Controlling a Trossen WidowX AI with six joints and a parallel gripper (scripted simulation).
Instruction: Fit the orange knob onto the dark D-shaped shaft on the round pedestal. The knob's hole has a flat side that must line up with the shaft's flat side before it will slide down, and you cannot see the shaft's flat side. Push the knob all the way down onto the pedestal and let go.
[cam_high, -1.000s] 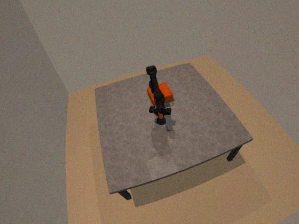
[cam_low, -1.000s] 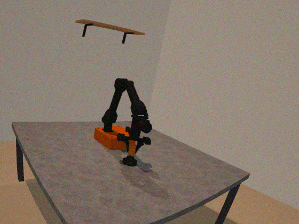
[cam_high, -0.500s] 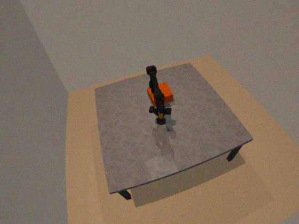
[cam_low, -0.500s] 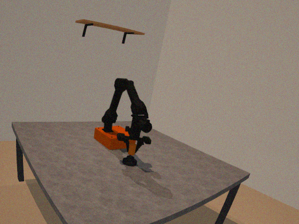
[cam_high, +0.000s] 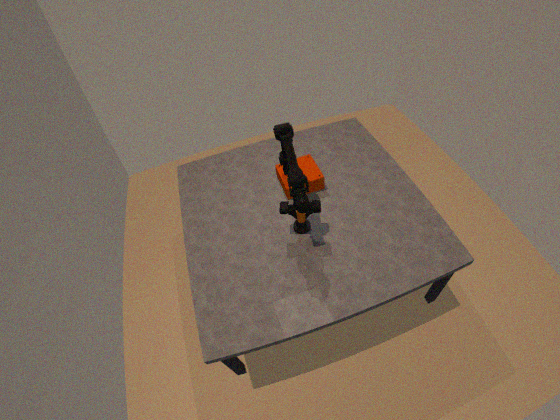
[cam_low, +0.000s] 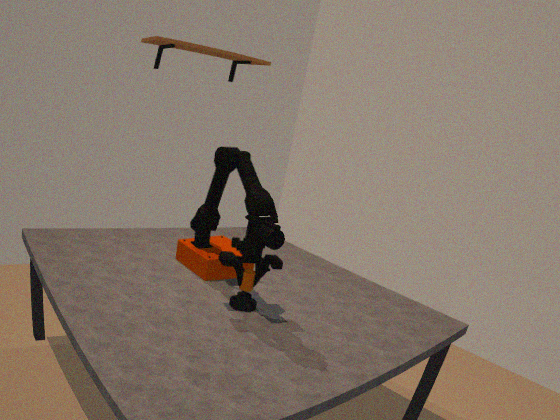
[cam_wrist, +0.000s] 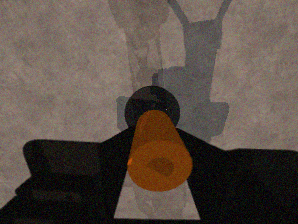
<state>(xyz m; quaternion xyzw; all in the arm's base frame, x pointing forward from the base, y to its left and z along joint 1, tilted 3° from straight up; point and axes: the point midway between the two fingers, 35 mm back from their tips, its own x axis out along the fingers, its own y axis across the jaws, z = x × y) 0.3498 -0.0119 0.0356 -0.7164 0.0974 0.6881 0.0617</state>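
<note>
The orange knob (cam_high: 301, 216) (cam_low: 247, 281) (cam_wrist: 159, 175) is a tall cylinder, held roughly upright. My gripper (cam_high: 301, 214) (cam_low: 248, 278) (cam_wrist: 154, 131) is shut on it, one black finger on each side. The round black pedestal (cam_high: 301, 228) (cam_low: 243, 303) (cam_wrist: 151, 95) stands on the table right below the knob. In the top and exterior views the knob's lower end meets the pedestal's outline. The shaft is hidden by the knob and the dark pedestal, so I cannot tell whether the knob's end is on the shaft or just above it.
The grey table (cam_high: 240, 280) (cam_low: 150, 350) bears the arm's orange base box (cam_high: 313, 172) (cam_low: 192, 260), behind the pedestal. Shadows of the arm fall beside and in front of the pedestal. A wooden shelf (cam_low: 200, 48) hangs on the wall, far above the table.
</note>
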